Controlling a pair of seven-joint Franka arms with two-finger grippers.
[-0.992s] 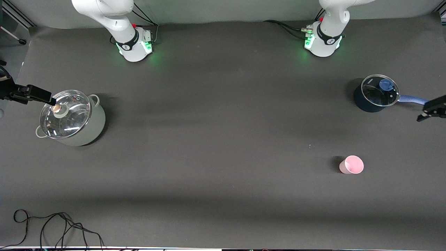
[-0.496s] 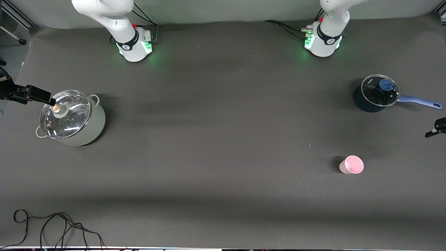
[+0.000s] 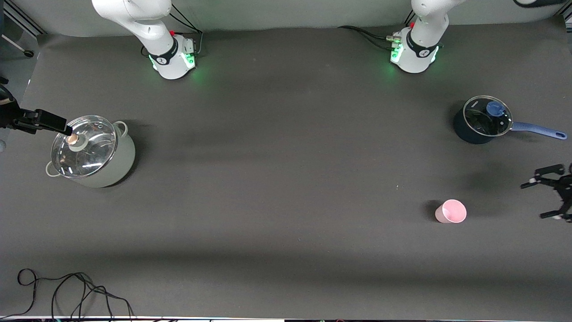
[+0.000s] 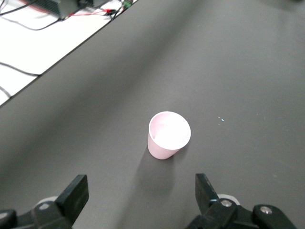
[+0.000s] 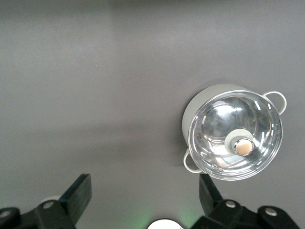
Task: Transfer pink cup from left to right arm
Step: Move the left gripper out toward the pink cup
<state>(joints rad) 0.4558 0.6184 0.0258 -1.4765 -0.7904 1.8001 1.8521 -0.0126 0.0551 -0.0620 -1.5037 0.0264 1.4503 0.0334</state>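
Left fingers (image 4: 72,194) first: skeletal and black, spread wide, nothing between them. Same in the front view for the left gripper (image 3: 548,193), both claws apart with bare table (image 3: 268,188) under them. Hovers at the left arm's end of the table, beside the pink cup (image 3: 451,211) but clear of it, not touching.

From the left wrist view, the left gripper (image 4: 138,193) open toward the pink cup (image 4: 168,135), with the cup ahead of the gap and apart from both fingertips. Upright on the table, mouth up, empty inside (a plain pale tumbler, no handle). Nearer to the front camera than the dark blue saucepan (image 3: 467,132), well apart from it. Glass lid on that saucepan, blue handle (image 3: 538,130) pointing to the left arm's end.

Right fingers (image 5: 78,191): also wide apart, empty. Right gripper (image 3: 62,126) up over the edge of the grey-green pot (image 3: 120,165) at the right arm's end, well above the lid knob (image 3: 73,140). Waiting there. In the right wrist view, grey-green pot (image 5: 195,107) well below the right gripper (image 5: 144,191), glass lid on, lid knob (image 5: 240,144) in its middle.

At the table edge nearest the front camera, toward the right arm's end: a loose black cable (image 3: 67,290).
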